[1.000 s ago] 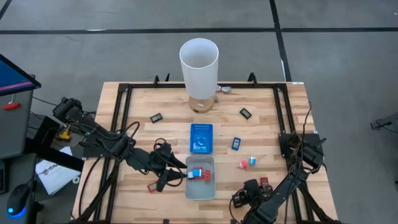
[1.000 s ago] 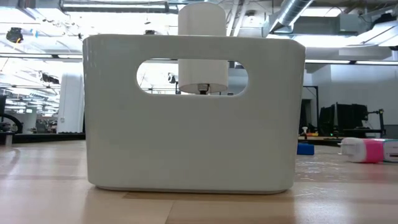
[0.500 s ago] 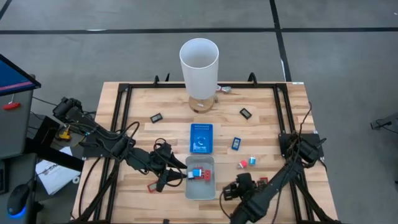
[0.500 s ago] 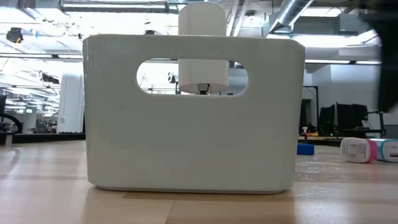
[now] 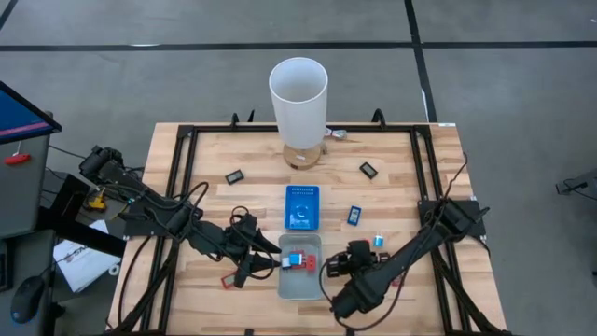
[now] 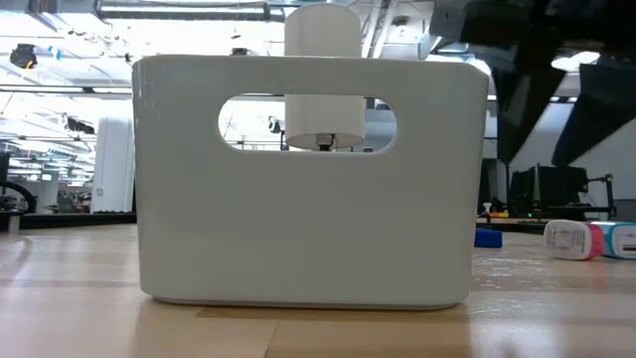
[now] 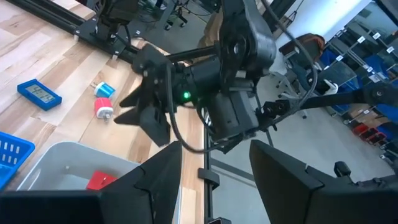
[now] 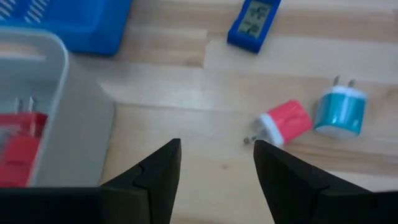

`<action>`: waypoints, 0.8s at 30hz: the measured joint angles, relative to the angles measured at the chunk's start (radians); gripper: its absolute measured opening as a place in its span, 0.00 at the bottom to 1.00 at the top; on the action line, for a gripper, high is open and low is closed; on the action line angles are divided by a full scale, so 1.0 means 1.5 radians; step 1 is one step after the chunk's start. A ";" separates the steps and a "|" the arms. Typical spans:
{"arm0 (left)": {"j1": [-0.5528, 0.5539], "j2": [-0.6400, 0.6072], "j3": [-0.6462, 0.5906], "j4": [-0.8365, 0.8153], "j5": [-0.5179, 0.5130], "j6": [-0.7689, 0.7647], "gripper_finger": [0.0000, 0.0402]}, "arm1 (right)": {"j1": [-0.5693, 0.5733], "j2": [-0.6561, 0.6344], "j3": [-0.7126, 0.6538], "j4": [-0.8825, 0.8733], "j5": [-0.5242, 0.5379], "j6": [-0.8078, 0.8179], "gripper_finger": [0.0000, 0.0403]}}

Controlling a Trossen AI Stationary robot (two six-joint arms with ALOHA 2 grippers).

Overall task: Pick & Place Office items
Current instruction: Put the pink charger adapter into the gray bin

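**A:** What's the setting?

**B:** A pale wooden slatted table with a black frame, on a grey floor; the level view looks across it into a workshop with ceiling ducts.

**A:** Start at the right gripper's jaws.

**B:** The right gripper has its two dark fingers spread with bare wood between them, pinching nothing. Just ahead of them lie a small red plug block and a small blue plug block, touching each other, with a flat blue rectangular piece with a light face farther on. From above, that gripper sits just beside the pale grey rectangular plastic tray, its arm stretched low across the table from the right rear post.

**A:** And the left one?

**B:** The left gripper also shows parted fingers, empty. From above it rests at the grey tray's other side, its arm bent in from the left edge.

**A:** Where are the other items?

**B:** A red block and a blue-and-white piece lie inside the grey tray. A red piece lies near the left gripper. Two black pieces with light faces lie well apart, either side of the tall white cylinder. The blue rectangular tray sits between the cylinder and the grey tray.
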 joint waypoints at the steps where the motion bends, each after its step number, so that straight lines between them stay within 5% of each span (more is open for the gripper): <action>1: 0.000 0.000 0.000 0.000 0.000 0.000 0.46 | -0.001 -0.008 0.000 -0.005 0.000 0.000 0.49; 14: 0.000 0.000 0.000 0.014 0.000 0.009 0.46 | 0.052 -0.256 0.000 -0.020 0.128 -0.229 0.49; 18: 0.000 0.000 0.000 0.023 -0.001 0.011 0.46 | 0.046 -0.331 -0.020 -0.120 0.031 -0.106 0.49; 24: 0.000 0.000 0.000 0.082 -0.032 0.055 0.46 | -0.005 -0.440 -0.166 -0.019 -0.016 -0.003 0.49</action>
